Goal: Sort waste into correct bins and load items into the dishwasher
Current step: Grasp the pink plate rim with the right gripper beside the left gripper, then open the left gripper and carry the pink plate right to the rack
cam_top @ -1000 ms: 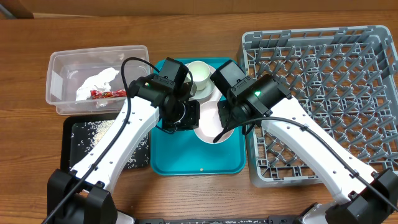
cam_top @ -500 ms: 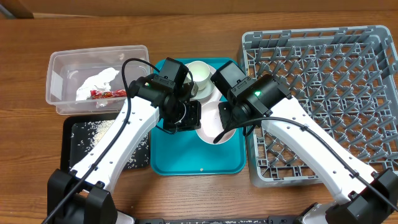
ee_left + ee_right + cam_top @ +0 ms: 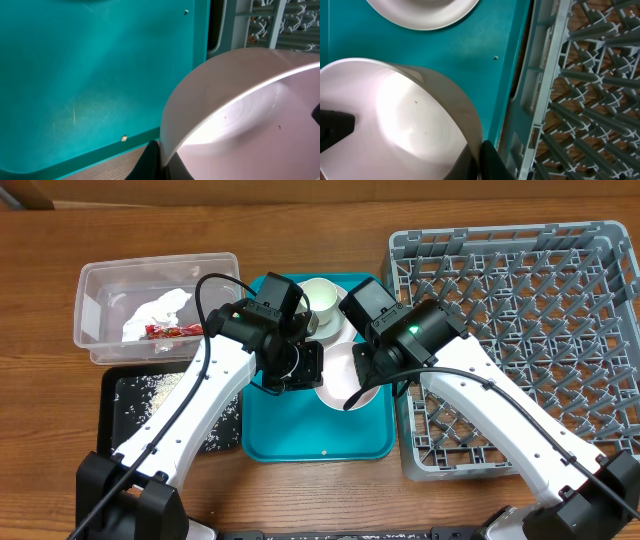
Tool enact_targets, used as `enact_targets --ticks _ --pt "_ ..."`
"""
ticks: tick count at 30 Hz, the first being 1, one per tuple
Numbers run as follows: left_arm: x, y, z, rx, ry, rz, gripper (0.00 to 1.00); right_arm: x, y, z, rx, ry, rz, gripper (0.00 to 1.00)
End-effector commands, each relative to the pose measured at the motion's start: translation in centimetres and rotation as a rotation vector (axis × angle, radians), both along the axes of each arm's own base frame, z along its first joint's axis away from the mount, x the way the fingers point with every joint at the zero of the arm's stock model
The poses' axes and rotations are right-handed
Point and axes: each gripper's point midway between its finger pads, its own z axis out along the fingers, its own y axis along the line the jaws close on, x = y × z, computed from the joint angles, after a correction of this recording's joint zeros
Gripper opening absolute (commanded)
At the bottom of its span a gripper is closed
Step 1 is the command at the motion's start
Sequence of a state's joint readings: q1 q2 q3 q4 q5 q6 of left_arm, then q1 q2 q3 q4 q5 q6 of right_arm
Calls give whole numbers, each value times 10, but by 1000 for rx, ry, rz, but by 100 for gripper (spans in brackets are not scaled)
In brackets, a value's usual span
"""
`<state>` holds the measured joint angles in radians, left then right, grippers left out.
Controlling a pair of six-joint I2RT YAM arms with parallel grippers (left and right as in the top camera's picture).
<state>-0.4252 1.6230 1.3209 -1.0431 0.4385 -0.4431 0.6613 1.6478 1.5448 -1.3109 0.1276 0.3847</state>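
Observation:
A faintly pink bowl (image 3: 336, 376) sits over the teal tray (image 3: 300, 435), tipped between both arms. My left gripper (image 3: 306, 370) is shut on its left rim, and the wrist view shows the wall pinched between the black fingers (image 3: 150, 155). My right gripper (image 3: 360, 368) is shut on the opposite rim (image 3: 476, 131), next to the dishwasher rack (image 3: 520, 330). A white cup on a saucer stands at the tray's far end. The clear tub (image 3: 100, 280) holds the napkin (image 3: 158, 312) and red wrapper (image 3: 172, 331). The black tray (image 3: 130, 385) carries pale crumbs.
The rack's lattice wall (image 3: 540, 100) rises right beside the teal tray's right edge (image 3: 517, 70). The left finger (image 3: 335, 129) shows dark across the bowl in the right wrist view. Bare wood lies in front of the tray (image 3: 115, 167).
My right gripper's jaws have closed onto the bowl's rim. Both arms and the bowl have hardly moved.

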Motion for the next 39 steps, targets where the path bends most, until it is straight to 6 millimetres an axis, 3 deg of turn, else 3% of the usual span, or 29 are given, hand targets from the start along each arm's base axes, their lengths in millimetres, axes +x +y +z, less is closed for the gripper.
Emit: enact_targets --ticks 1,11,17,21,28,29,32,34,39 --pt "-1 -5 11 -36 -15 -4 4 4 7 9 37 -20 -1 4" --pt "0 -4 11 -37 -15 0 42 5 6 9 37 -21 -4 4" --pt "5 -7 23 -101 -33 -26 44 12 1 9 43 -30 -27 4" --pt "12 -12 51 -208 -73 -74 45 19 -8 10 45 -35 -58 4" --pt "40 8 98 -238 -187 -40 46 44 -29 13 60 -85 -142 4" --pt "43 11 102 -240 -200 -33 47 51 -35 15 48 -112 -160 4" --pt "48 14 107 -242 -218 -21 73 75 -62 24 -46 -232 -231 4" --pt "47 14 106 -240 -211 -21 96 91 -84 34 -132 -324 -288 4" --pt "45 16 103 -229 -204 -18 100 122 -143 73 -356 -576 -467 4"
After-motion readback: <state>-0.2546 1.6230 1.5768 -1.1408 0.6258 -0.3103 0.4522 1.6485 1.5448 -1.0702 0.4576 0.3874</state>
